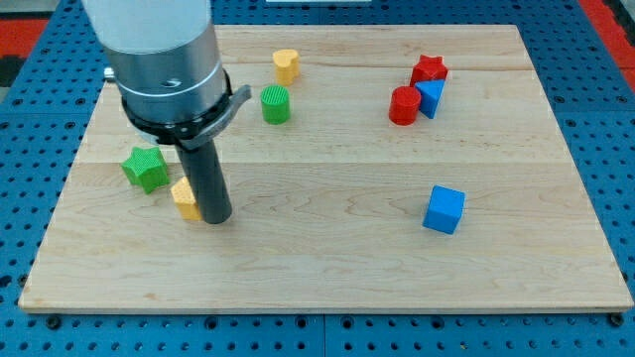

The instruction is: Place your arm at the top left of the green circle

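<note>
Down toward the view's bottom-left of the green circle (275, 104), my tip (216, 219) rests on the table (327, 268), well apart from that block. I carry no jaws (only a straight dark rod), so nothing opens, closes or grips. Just beside my tip, farther still from the green circle, sits a yellow block (185, 197), touching or nearly touching the rod; its shape I cannot make out. A green star (146, 168) lies to the circle's lower left as well, beyond the rod. By my judgement the task is barely begun: the tip must yet travel up past the circle to its top left, near the yellow block (286, 65) lying above it.
</note>
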You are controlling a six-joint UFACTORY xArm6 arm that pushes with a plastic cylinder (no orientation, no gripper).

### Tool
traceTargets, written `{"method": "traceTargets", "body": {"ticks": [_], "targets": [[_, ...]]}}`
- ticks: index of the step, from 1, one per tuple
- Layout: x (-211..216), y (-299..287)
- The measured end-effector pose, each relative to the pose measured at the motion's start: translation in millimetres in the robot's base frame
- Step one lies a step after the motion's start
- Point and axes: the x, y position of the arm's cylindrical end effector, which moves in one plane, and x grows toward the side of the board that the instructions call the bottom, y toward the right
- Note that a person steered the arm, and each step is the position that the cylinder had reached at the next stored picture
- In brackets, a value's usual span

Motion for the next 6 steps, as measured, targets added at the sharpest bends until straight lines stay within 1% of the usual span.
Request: {"method": "traceTargets", "body": {"ticks": [1, 2, 3, 4, 5, 6], "targets": [[0, -22], [0, -25], [1, -10], [-21, 74], [-62, 73], [-89, 16]]}}
